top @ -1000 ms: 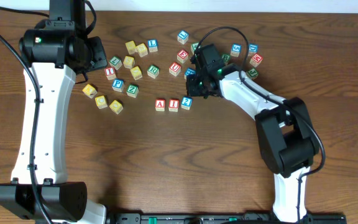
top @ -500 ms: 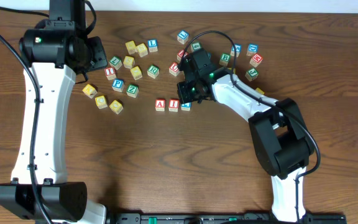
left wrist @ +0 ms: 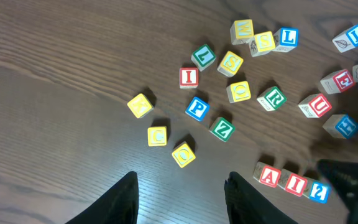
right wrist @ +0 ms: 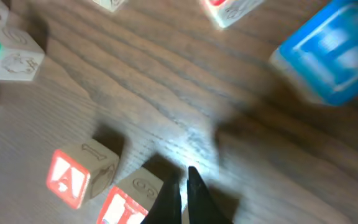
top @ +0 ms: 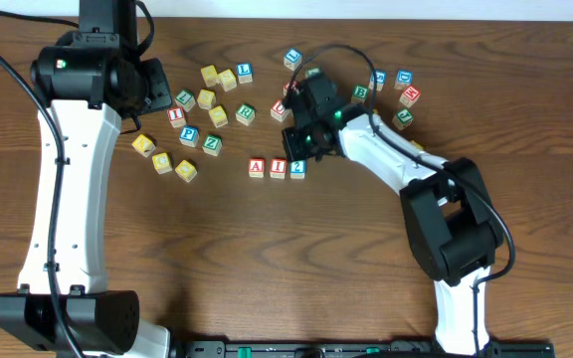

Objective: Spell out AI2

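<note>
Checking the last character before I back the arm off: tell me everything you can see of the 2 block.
The 2 block is a small cube, wooden by its look, its top face blue with a pale 2. It lies flat on the table at the image-right end of the spelled row, close against the I block and set square in line with it. The right tool hangs just beyond it, shut; whether they touch cannot be told.

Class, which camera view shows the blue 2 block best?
Left wrist: the blue 2 block is large and legible there. Overhead shows it too, but small. The right wrist view does not visibly show it.
</note>
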Motion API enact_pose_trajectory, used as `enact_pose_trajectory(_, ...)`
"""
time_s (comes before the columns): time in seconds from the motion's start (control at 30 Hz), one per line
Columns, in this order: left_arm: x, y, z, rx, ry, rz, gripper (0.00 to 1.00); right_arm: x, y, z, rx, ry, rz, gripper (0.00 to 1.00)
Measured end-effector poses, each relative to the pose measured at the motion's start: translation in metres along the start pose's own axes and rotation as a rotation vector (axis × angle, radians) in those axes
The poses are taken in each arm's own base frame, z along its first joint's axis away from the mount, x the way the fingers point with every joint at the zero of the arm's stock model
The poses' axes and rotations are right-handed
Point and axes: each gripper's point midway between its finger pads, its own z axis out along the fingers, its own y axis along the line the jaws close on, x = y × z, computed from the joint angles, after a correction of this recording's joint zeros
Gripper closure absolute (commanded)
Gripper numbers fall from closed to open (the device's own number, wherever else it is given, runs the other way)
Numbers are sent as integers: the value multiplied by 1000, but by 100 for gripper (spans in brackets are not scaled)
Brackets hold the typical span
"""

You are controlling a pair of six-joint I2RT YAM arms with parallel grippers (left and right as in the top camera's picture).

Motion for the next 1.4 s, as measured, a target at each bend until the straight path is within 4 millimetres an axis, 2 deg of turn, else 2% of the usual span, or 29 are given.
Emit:
enact_pose_trajectory(0.1,2,1,0,-2,7,1,61,-12,-12,-16,29,-11,66,99)
enact_pose_trajectory(0.17,3,1,1,-4,14,2,68,-13,-23,-27,50,-4,123,99)
enact_pose_trajectory(0.23,7,0,5,-1,31,6,70,-7,-36,-38,74,19,187,99)
enact_pose_trajectory(0.33,18,-3,21,7,83,12,77,3,-50,-46,104,58,267,99)
enact_pose_trajectory(0.43,34,-7,48,14,168,21,92,9,-52,-45,112,74,290,99)
enact_pose_trajectory(0.6,67,-17,95,56,316,37,92,30,-46,-30,135,114,336,99)
enact_pose_trajectory(0.67,77,-24,108,99,353,48,92,38,-45,-24,141,122,348,99)
enact_pose_trajectory(0.83,95,-38,129,176,406,77,92,51,-49,-14,153,130,377,99)
enact_pose_trajectory(1.07,118,-55,158,223,465,115,92,46,-46,-10,158,102,364,99)
enact_pose_trajectory(1.3,131,-78,167,254,486,166,92,52,-32,-5,192,105,315,99)
enact_pose_trajectory(1.4,136,-82,178,258,499,182,92,53,-30,-4,198,105,307,99)
